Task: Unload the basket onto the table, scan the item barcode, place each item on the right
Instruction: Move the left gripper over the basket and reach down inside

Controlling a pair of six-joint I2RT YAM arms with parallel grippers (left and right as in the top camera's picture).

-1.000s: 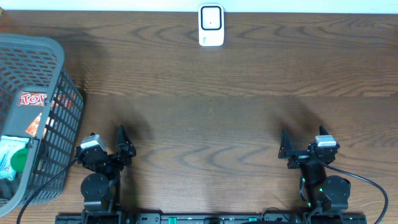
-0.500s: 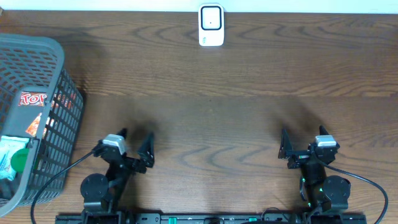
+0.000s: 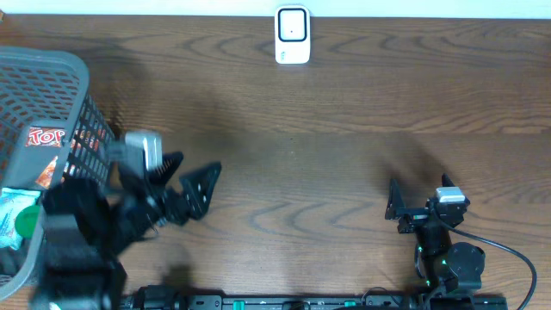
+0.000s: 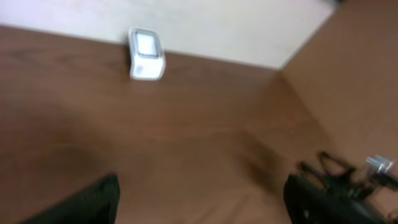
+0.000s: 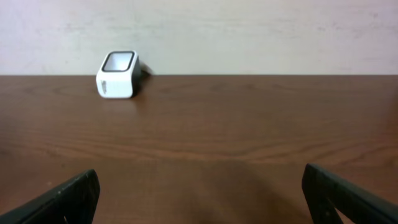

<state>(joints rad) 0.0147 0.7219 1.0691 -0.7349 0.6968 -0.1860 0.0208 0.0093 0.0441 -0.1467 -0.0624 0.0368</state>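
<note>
The white barcode scanner (image 3: 292, 34) stands at the table's far edge, also seen in the left wrist view as the scanner (image 4: 147, 54) and in the right wrist view as the scanner (image 5: 118, 74). The items lie in the grey mesh basket (image 3: 60, 62) at the left: a red "TOP" packet (image 3: 45, 138) and a green-and-white packet (image 3: 17, 220). My left gripper (image 3: 200, 162) is raised just right of the basket, open and empty; its view (image 4: 205, 202) is blurred. My right gripper (image 3: 417, 191) rests low at the front right, open and empty (image 5: 202, 193).
The brown wooden table (image 3: 344, 112) runs back to a pale wall. The basket's right wall (image 3: 95, 146) stands close beside the left arm. The right arm (image 4: 367, 171) shows at the right edge of the left wrist view.
The left arm has risen from its rest pose and swung up and to the right, toward the table's middle. Its jaws stayed open. The right arm has not moved.
</note>
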